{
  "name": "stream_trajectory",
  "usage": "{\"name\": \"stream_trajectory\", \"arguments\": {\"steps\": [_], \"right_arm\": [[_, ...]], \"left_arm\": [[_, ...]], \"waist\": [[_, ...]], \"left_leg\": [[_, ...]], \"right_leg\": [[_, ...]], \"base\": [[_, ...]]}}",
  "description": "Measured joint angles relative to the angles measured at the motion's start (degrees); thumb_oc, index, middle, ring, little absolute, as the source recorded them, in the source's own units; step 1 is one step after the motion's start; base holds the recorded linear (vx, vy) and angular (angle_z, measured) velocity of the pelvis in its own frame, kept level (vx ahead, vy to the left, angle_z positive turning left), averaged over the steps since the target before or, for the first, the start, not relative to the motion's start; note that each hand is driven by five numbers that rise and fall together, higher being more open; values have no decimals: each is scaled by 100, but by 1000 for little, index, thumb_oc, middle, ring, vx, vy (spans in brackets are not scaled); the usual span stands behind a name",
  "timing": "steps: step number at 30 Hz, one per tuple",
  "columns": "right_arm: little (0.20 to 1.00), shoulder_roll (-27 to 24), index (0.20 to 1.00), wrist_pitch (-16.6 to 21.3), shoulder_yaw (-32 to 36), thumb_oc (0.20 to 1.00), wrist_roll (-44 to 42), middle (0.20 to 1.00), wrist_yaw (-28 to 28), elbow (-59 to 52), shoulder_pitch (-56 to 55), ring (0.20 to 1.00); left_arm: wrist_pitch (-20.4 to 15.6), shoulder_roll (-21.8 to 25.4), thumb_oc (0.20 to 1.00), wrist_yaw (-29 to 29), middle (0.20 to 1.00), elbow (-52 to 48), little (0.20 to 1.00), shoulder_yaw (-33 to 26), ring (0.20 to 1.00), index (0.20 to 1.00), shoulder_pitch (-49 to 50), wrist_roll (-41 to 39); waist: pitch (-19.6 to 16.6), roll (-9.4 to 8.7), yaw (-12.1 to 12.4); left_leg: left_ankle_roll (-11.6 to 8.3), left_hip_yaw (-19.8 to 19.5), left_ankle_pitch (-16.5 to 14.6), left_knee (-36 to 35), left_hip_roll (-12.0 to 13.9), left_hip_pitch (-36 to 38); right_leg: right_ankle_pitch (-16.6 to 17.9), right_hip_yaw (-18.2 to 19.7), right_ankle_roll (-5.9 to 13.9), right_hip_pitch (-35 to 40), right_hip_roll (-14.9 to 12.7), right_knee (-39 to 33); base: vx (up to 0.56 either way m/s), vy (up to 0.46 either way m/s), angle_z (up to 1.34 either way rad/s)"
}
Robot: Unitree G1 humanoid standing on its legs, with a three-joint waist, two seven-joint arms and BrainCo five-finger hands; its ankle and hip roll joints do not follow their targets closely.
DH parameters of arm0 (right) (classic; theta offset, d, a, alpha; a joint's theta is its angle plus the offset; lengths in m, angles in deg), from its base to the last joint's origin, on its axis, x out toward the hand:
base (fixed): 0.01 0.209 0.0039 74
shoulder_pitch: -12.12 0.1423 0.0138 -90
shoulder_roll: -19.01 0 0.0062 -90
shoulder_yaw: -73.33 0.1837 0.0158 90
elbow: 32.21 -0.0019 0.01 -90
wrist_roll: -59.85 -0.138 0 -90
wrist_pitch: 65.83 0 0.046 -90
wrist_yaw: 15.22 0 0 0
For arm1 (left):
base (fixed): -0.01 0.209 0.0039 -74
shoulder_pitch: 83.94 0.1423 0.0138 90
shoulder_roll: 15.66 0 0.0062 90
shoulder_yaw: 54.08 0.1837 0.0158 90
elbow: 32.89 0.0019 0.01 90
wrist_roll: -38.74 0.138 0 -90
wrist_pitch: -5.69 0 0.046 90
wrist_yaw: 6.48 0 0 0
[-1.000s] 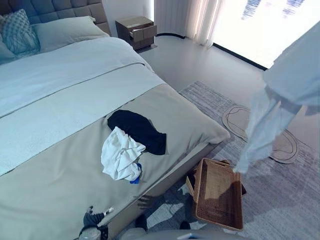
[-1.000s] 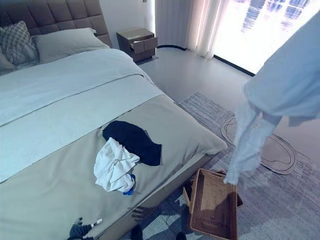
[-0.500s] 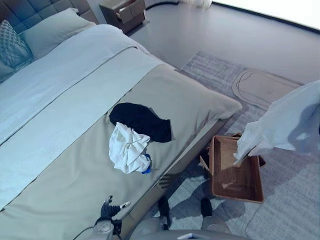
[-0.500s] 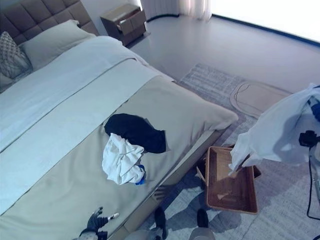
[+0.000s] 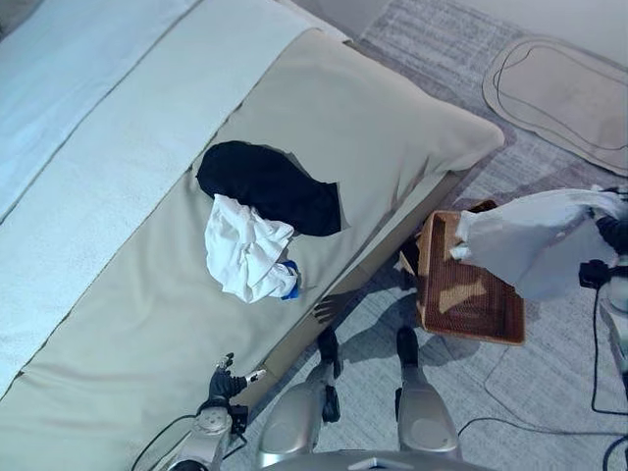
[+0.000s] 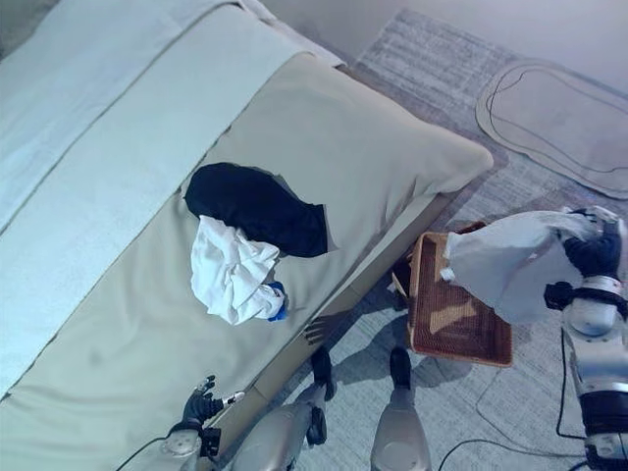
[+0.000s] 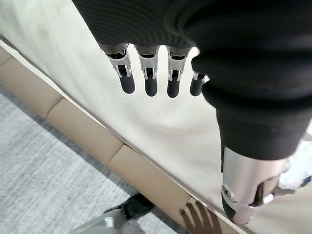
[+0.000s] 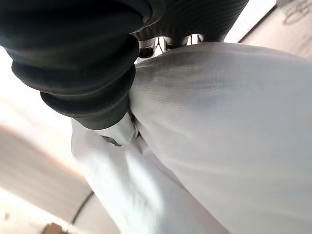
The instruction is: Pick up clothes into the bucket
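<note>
My right hand [image 6: 593, 252] is shut on a pale blue-white shirt [image 6: 505, 263], which hangs over the right part of the woven basket [image 6: 440, 343] on the rug beside the bed. In the right wrist view the shirt [image 8: 219, 136] drapes over the hand's fingers. A black garment [image 5: 265, 186] and a crumpled white garment [image 5: 245, 257] with a bit of blue cloth lie on the beige bedcover [image 5: 373, 128]. My left hand [image 5: 228, 382] hovers low over the bed's near edge, fingers [image 7: 148, 78] straight and holding nothing.
The bed [image 5: 118, 147] takes up the left half. A grey rug [image 5: 549, 373] lies under the basket, and an oval mat [image 5: 559, 83] sits at the far right. The upholstered bed frame [image 7: 87, 146] runs along the mattress edge.
The camera has tilted further down. My right hand has lowered the shirt, which still hangs spread out over the basket. The left hand stays by the bed edge.
</note>
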Motion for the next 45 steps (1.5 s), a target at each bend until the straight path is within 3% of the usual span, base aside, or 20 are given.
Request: {"name": "stream_trajectory", "arguments": {"steps": [2, 5, 7, 16, 17, 18, 19, 24, 30, 34, 41, 45], "right_arm": [[200, 36, 200, 6, -190, 200, 1, 200, -30, 114, 282, 200], [200, 100, 200, 33, -551, 200, 1, 200, -165, 526, 896, 200], [200, 147, 200, 32, -814, 200, 0, 200, -239, 796, 1348, 200], [200, -49, 200, -44, -1725, 200, 118, 200, -599, 2259, 2860, 200], [338, -109, 338, -95, -1864, 338, 165, 338, -634, 2417, 2960, 338], [787, -88, 787, -162, -1936, 787, 185, 787, -635, 2472, 2968, 787], [1000, -81, 1000, -168, -1980, 1000, 231, 1000, -643, 2563, 2971, 1000], [1000, -40, 1000, -295, -2065, 1000, 276, 1000, -741, 2963, 2954, 1000], [1000, 219, 1000, -307, -1967, 1000, 275, 1000, -878, 2961, 2588, 1000], [1000, 543, 1000, -291, -1631, 1000, 270, 1000, -919, 2929, 2336, 1000], [1000, 1154, 1000, -230, -1086, 1000, 436, 1000, -1276, 2158, 1153, 1000], [1000, 1452, 1000, -162, -989, 1000, 564, 1000, -1354, 2058, 619, 1000]], "left_arm": [[-57, 31, 1000, 48, 1000, -66, 1000, 25, 1000, 1000, -135, -96], [-153, 145, 1000, 151, 1000, -306, 1000, 161, 1000, 1000, -356, -322], [-197, 118, 1000, 240, 1000, -378, 1000, 201, 1000, 1000, -515, -468], [-416, 92, 1000, 662, 1000, -707, 1000, 630, 1000, 1000, -716, -987], [-442, 89, 1000, 726, 1000, -793, 1000, 601, 1000, 1000, -740, -1080], [-446, 99, 1000, 765, 1000, -789, 1000, 599, 1000, 1000, -772, -1118], [-450, 103, 1000, 801, 1000, -793, 1000, 601, 1000, 1000, -775, -1118], [-535, 69, 1000, 981, 1000, -924, 1000, 604, 1000, 1000, -834, -1274], [-671, 53, 1000, 1216, 1000, -1228, 1000, 468, 1000, 1000, -981, -1535], [-780, 97, 1000, 1551, 1000, -1614, 1000, -182, 1000, 1000, -1027, -1568], [-865, 978, 1000, 2590, 1000, -2342, 1000, -1127, 1000, 1000, -1352, -1242], [-834, 1193, 1000, 2984, 1000, -2710, 1000, -1407, 1000, 1000, -1481, -1037]], "waist": [[197, -4, 10], [474, -183, 113], [619, -208, 171], [691, -228, 373], [701, -224, 405], [702, -224, 412], [699, -221, 405], [697, -217, 375], [692, -210, 270], [692, -209, 274], [685, -204, 250], [685, -208, 208]], "left_leg": [[1, 4, 2, 166, 0, -216], [-2, 26, -4, 770, -71, -838], [1, 31, -7, 1033, -105, -1261], [79, -43, -255, 1820, -29, -3167], [78, -48, -256, 1872, -23, -3382], [88, -84, -236, 1871, -20, -3503], [89, -118, -236, 1865, 2, -3556], [64, -206, -252, 1753, -37, -3758], [-17, -324, 13, 1634, -101, -3734], [-12, -441, 50, 1621, -124, -3611], [-28, -512, 37, 1535, -129, -3315], [-47, -528, 73, 1512, -105, -3148]], "right_leg": [[-90, 26, 0, -304, -12, 289], [-459, 196, -40, -1182, -114, 1339], [-571, 295, -69, -1783, -138, 1953], [-864, 307, -322, -3987, -65, 3310], [-880, 313, -369, -4216, -71, 3408], [-849, 299, -415, -4347, -64, 3430], [-854, 288, -423, -4403, -56, 3460], [-844, 204, -484, -4631, -79, 3467], [-872, 85, -549, -4634, -155, 3567], [-891, -7, -553, -4482, -212, 3599], [-993, -109, -578, -4155, -251, 3564], [-950, -145, -570, -3962, -233, 3508]], "base": [[-106, -71, -3], [-91, -72, -7], [-69, -58, -7], [3, -68, 6], [8, -56, 4], [18, -50, 6], [13, -28, 5], [29, -16, 8], [15, 2, 8], [2, -1, 10], [-2, -4, 7], [-62, 25, 1]]}}
